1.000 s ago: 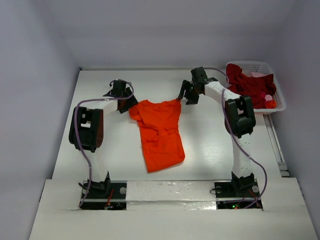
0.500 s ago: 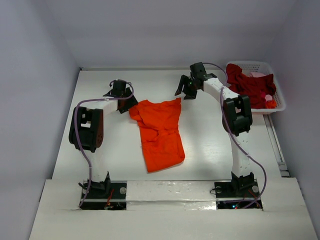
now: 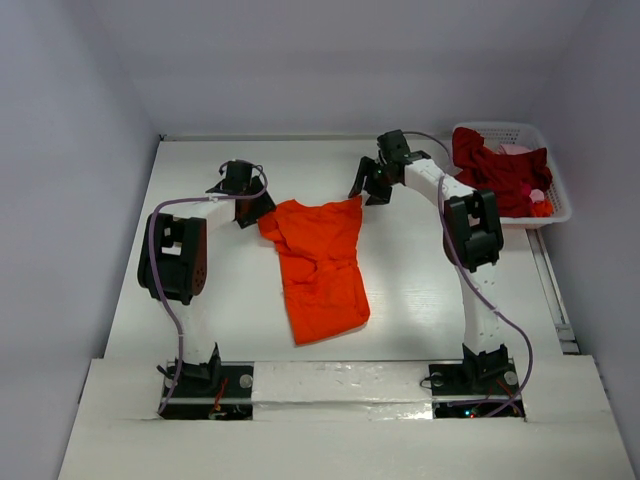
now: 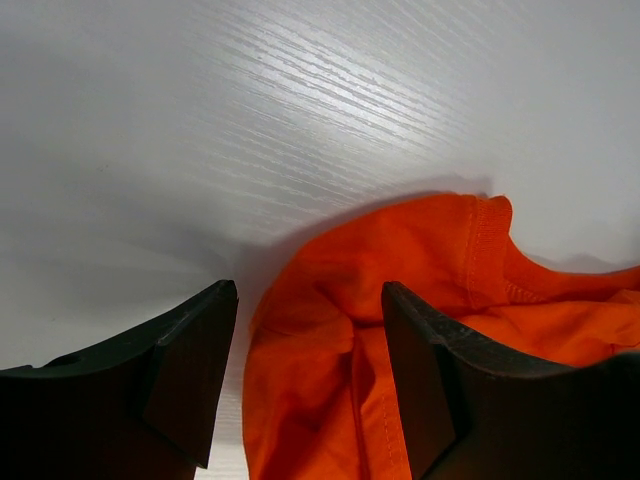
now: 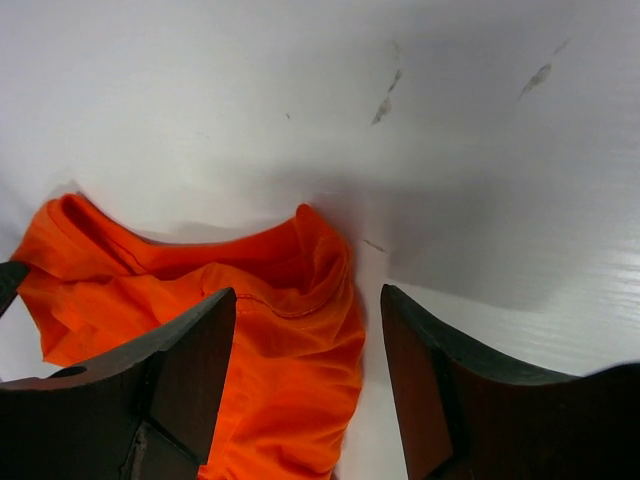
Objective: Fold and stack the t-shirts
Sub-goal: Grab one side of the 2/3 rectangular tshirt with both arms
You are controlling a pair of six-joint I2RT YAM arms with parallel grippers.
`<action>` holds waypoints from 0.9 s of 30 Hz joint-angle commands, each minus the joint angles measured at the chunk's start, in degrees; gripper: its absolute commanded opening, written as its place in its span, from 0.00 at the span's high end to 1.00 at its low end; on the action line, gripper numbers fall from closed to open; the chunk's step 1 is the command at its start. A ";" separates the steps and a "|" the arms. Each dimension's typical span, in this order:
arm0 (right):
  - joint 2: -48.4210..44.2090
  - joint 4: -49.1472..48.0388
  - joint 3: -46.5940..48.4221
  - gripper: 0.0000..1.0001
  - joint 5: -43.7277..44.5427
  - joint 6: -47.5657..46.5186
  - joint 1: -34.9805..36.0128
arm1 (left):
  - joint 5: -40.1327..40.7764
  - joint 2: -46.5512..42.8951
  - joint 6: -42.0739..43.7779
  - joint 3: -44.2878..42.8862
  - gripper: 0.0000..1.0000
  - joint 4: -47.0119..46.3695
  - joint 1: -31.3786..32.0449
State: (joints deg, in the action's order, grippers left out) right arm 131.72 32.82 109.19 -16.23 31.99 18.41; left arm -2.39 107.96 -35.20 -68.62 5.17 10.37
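Basket [image 3: 510, 128]: white plastic lattice, far right corner of the tabletop [image 3: 420, 290].
Scuff marks [image 5: 385, 108]: dark, on bare tabletop.

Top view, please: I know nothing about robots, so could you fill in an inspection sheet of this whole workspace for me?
Surface: white table, with a few dark scuff marks.
Job's things: orange t-shirt lying rumpled on the table; dark red shirts and a pinkish cloth heaped in the white basket at the far right.
Clutter: nothing seen.
Tools: left tool open, fingers astride the orange shirt's far-left edge; right tool open over its far-right corner.
Cables: purple cables run along both arms.
Surroundings: plain pale walls on three sides.
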 commanded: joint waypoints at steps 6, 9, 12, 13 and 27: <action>-1.47 -1.79 -1.52 0.35 -1.53 0.62 1.62 | 0.28 -1.61 0.22 -2.48 0.44 1.25 -0.35; -1.20 -1.79 -1.17 0.38 -1.53 0.62 2.15 | 0.28 -1.70 0.22 -2.57 0.44 1.33 -0.35; -0.41 -0.74 0.50 0.41 -1.26 -0.08 2.15 | 0.20 -1.88 0.31 -2.57 0.44 1.42 -0.35; -0.15 -0.56 1.55 0.41 -0.91 -0.34 2.15 | 0.28 -1.97 0.40 -2.66 0.44 1.51 -0.35; 0.73 0.23 3.58 0.41 0.85 0.18 2.15 | 0.28 -2.67 0.57 -2.57 0.44 1.77 -0.35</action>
State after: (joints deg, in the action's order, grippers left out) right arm 132.14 33.26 110.76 -16.05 32.21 20.29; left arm -2.39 107.96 -35.16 -68.93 6.52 10.37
